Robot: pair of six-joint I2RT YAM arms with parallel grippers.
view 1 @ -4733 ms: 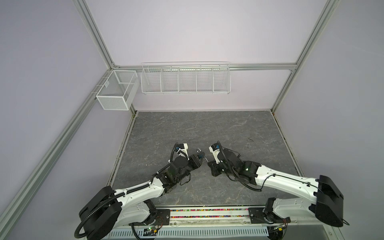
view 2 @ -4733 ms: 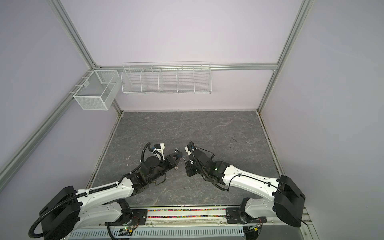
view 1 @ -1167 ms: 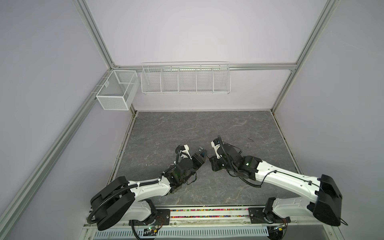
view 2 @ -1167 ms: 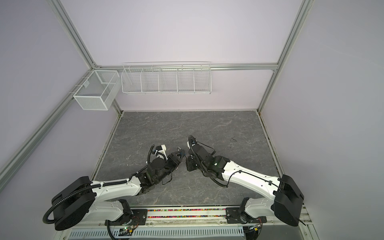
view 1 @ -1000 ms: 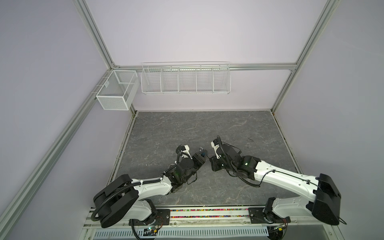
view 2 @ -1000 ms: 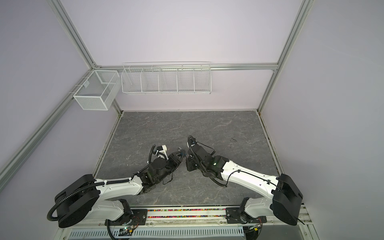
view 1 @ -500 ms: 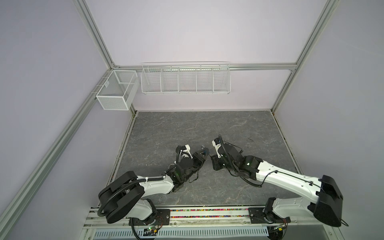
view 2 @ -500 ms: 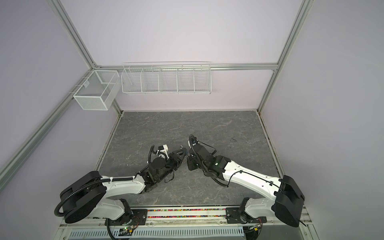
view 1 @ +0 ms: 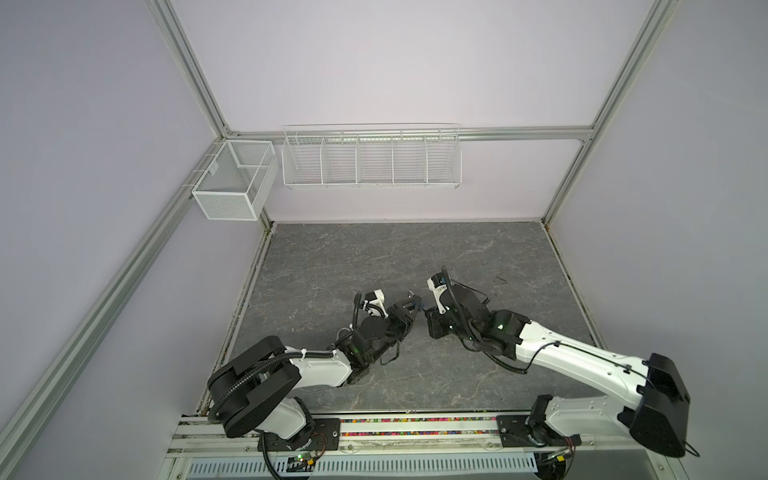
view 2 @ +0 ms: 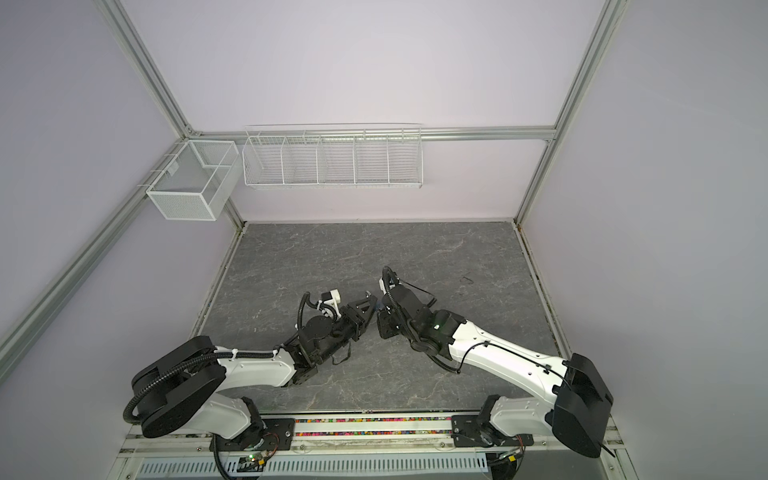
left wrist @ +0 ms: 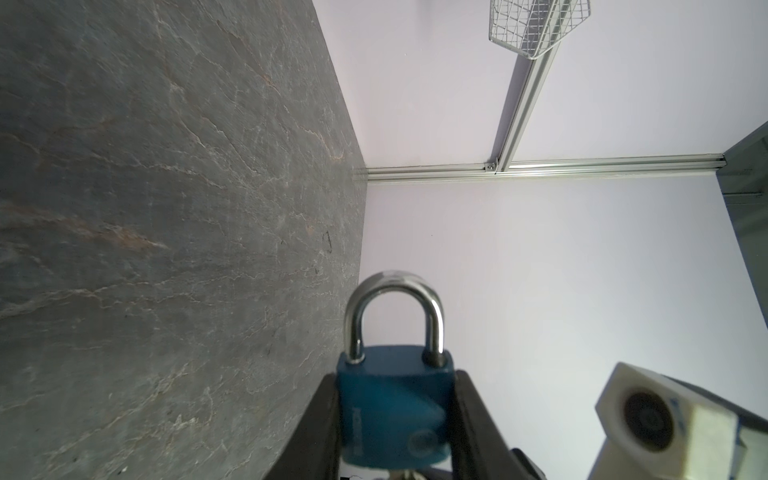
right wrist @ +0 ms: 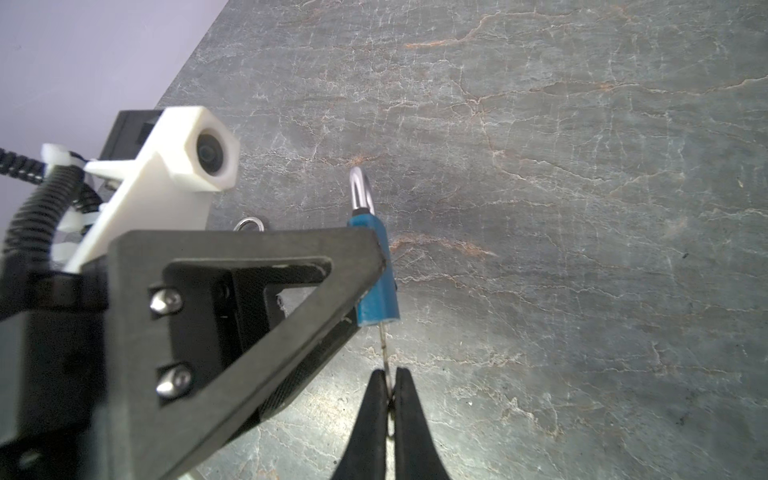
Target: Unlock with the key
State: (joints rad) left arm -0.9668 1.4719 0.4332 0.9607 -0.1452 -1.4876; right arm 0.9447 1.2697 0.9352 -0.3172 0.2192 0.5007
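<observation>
right tool [right wrist: 390,376]: pinched tight on key [right wrist: 385,347], blade in the padlock's underside | left tool [left wrist: 395,388]: narrowed onto the blue padlock [left wrist: 392,409] body, held off the table [view 1: 374,257] near its front middle | shackle [left wrist: 392,291]: both legs in body | far wall: wire rack [view 1: 371,158] | left wall: mesh box [view 1: 232,183]

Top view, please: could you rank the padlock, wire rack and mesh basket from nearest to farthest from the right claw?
1. Padlock: just ahead of the right claw, front centre.
2. Wire rack: back wall.
3. Mesh basket: left wall.
</observation>
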